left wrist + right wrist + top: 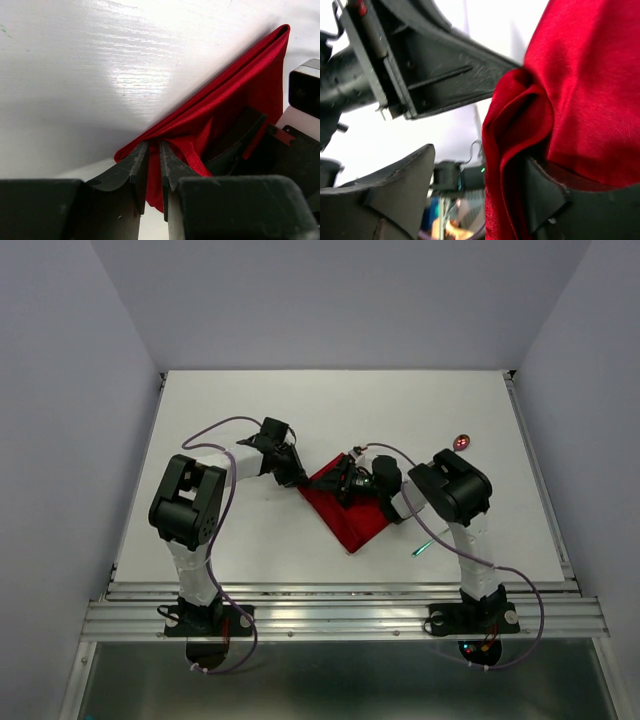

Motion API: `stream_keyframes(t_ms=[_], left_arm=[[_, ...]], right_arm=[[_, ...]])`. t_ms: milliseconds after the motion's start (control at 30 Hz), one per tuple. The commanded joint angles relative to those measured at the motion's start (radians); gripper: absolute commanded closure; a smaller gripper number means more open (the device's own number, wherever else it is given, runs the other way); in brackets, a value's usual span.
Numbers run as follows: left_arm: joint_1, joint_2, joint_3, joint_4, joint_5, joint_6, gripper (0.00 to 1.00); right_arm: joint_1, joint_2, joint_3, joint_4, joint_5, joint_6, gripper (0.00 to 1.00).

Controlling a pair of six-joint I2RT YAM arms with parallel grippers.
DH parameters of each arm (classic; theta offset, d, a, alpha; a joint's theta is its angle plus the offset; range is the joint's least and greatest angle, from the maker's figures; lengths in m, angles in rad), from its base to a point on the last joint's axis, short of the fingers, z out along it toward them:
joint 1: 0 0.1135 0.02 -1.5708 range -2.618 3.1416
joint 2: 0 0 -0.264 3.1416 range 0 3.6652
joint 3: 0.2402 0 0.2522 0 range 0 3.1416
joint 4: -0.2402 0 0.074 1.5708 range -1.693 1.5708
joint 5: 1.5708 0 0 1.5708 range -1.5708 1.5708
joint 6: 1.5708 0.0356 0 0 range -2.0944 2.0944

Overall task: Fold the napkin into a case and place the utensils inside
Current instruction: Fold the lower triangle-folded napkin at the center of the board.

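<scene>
Left end effector [154, 150] has its fingers pressed nearly together on a corner of the napkin [345, 515], with a thin ridge of red cloth pinched between the tips. Right end effector [480, 165] stands spread. One finger is bare, and the other sits under a bunched fold of the cloth that drapes over it without being clamped.

The napkin lies mid-worktop [300, 410] between the two arms, folded into a rough diamond and not yet a narrow pocket. Its sheen suggests a smooth, satin-like weave. It is likely light and limp, with layers that slide over each other and creases that spring open unless pressed flat. The safest hold is probably at a corner or along a folded edge, catching every layer, since a grip on one ply would peel it off.

The fork [425, 547] lies near the right arm, apart from the cloth, and the spoon [461, 441] is well apart toward the far right. Both are slim and low, so they are probably best taken across the handle.
</scene>
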Motion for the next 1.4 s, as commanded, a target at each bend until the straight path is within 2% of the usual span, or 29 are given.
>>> stream_keyframes(t_ms=[0,67,367,567,700,867,1200,1233,1300,1333,1367], left_arm=[[-0.010,0.018,0.001,-0.015,-0.049,0.017,0.74],[-0.011,0.020,-0.005,-0.017,-0.055,0.020,0.74],[-0.017,0.038,-0.001,-0.041,-0.070,0.034,0.74],[-0.020,0.044,0.019,-0.063,-0.075,0.032,0.74],[-0.022,0.041,0.037,-0.089,-0.090,0.035,0.74],[-0.025,0.043,0.053,-0.110,-0.104,0.038,0.74],[-0.034,0.053,0.067,-0.121,-0.112,0.037,0.74],[-0.036,0.053,0.070,-0.124,-0.112,0.037,0.74],[-0.039,0.058,0.074,-0.127,-0.116,0.037,0.74],[-0.039,0.058,0.077,-0.130,-0.116,0.037,0.74],[-0.040,0.058,0.079,-0.132,-0.118,0.037,0.74]], right_arm=[[-0.006,-0.099,-0.027,-0.299,0.119,-0.155,0.27],[-0.006,-0.159,-0.024,-0.432,0.175,-0.201,0.24],[-0.006,-0.406,0.022,-0.920,0.442,-0.479,0.21],[0.026,-0.529,0.055,-1.167,0.507,-0.696,0.16],[0.035,-0.619,-0.007,-1.239,0.484,-0.807,0.12],[0.063,-0.721,-0.086,-1.269,0.431,-0.853,0.10],[0.104,-0.716,-0.169,-1.266,0.385,-0.850,0.11],[0.104,-0.712,-0.169,-1.264,0.378,-0.850,0.12],[0.113,-0.713,-0.177,-1.250,0.366,-0.844,0.21],[0.113,-0.716,-0.179,-1.247,0.366,-0.839,0.27],[0.113,-0.719,-0.180,-1.243,0.368,-0.836,0.39]])
